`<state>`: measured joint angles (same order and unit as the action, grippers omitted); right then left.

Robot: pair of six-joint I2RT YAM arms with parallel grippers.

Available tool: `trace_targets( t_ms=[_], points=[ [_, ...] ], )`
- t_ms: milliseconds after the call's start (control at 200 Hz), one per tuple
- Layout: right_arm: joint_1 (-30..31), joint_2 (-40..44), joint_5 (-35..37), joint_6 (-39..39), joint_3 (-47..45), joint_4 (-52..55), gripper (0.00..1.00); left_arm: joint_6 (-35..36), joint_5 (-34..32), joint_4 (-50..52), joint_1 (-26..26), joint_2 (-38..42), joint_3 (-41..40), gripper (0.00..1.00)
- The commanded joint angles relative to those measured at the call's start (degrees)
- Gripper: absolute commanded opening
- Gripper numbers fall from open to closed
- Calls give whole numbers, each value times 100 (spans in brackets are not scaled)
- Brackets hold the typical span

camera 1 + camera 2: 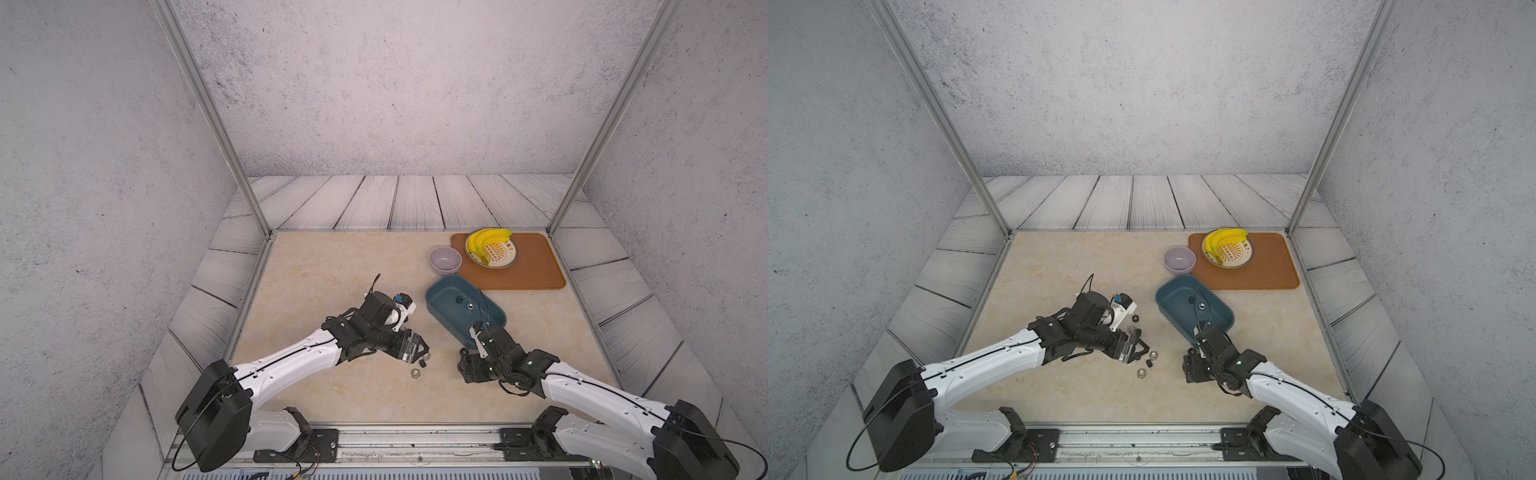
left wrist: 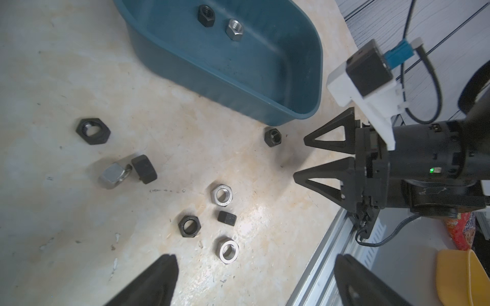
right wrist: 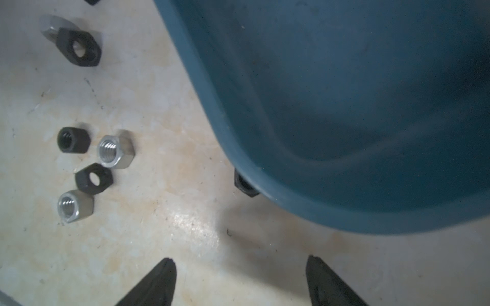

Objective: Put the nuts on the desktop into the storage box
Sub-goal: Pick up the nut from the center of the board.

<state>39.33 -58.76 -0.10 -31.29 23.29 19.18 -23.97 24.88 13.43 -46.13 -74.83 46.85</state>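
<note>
Left gripper (image 2: pixel 256 261): jaws wide, empty; over the desktop (image 2: pixel 66 79) on the left arm's side of the storage box (image 2: pixel 238 87).

Right gripper (image 3: pixel 240 259): jaws moderately apart, empty; low over bare desktop off the box's near end.

Nuts on desktop:
- cluster of four (image 2: pixel 213 196), two silvery and two black, just ahead of the left fingertips
- lone black nut (image 3: pixel 242 186) just beside the box's near wall, partly under its rim, straight ahead of the right gripper
- touching pair (image 2: pixel 111 176), one silvery and one black, farther from the box
- flat black nut (image 2: pixel 102 133) beyond that pair

Nuts in box: black nut (image 2: pixel 204 21) and silvery nut (image 2: pixel 233 35), side by side on its floor.

Behind the box: bowl (image 1: pixel 445 259); tray (image 1: pixel 536 274) bearing a plate (image 1: pixel 505 259) of bananas (image 1: pixel 486 241).
</note>
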Motion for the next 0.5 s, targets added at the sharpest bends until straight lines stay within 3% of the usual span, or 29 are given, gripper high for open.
trace_targets(
  t_ms=[0, 260, 495],
  points=[
    [55, -120, 474, -45, -70, -661, 75, 82, 48, -121, 23, 100, -105, 98],
    [153, -533, 1133, -362, 176, -477, 71, 32, -75, -122, 24, 160, -160, 98],
    [160, -1022, 1046, -538, 276, -796, 71, 23, -138, -121, 19, 256, -202, 98]
  ],
)
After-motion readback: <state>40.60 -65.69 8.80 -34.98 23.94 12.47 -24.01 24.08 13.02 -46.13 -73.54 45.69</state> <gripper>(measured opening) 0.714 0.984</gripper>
